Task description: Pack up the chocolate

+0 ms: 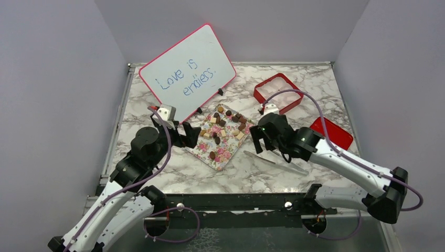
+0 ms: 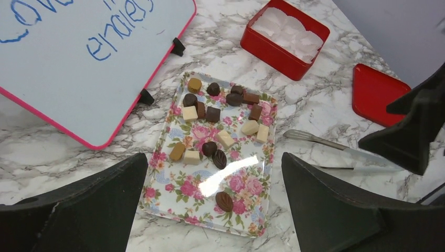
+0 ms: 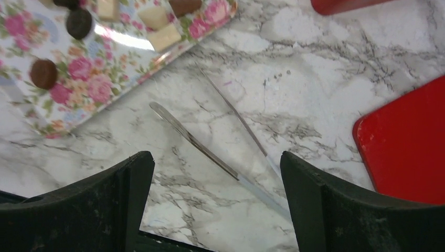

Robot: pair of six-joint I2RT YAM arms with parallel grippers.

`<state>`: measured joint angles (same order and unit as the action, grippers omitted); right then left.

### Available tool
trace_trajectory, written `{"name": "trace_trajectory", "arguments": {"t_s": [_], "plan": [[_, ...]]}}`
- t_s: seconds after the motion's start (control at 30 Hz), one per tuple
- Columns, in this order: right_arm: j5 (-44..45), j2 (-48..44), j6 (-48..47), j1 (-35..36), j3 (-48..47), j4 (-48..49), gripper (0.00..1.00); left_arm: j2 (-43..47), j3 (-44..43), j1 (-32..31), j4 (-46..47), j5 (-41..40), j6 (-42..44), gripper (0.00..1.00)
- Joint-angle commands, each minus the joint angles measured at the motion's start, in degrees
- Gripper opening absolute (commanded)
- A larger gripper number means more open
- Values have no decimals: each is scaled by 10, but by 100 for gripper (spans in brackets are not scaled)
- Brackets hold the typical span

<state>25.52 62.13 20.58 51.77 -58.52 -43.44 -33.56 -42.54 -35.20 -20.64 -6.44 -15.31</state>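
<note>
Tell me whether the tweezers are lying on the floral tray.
No, the tweezers lie on the marble table, apart from the floral tray and its edge.

The chocolate lay on the tray at mid-table. The whiteboard stood far-left, the box back-right, the lid farther right, and the tweezers between tray and lid.

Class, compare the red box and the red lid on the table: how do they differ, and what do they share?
The box holds white paper; the lid shows only plain red. The box lies farther back; the lid lies nearer, to its right. Both are red, squarish and round-cornered.
</note>
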Motion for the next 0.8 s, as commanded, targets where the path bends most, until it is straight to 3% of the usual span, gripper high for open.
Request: {"name": "trace_trajectory", "arguments": {"t_s": [0.0,0.13,0.4,0.57,0.77], "plan": [[17,47,-24,2,-10,-58,91,47,19,3,26,-37,19,99],[-19,69,-42,-2,2,-26,78,74,33,3,28,-54,26,99],[-29,160,-80,-35,1,17,67,91,40,3,31,-67,29,99],[-124,212,-106,-91,7,62,63,87,39,3,31,-67,28,99],[-172,282,-131,-142,3,72,50,85,41,3,32,-67,37,99]]}}
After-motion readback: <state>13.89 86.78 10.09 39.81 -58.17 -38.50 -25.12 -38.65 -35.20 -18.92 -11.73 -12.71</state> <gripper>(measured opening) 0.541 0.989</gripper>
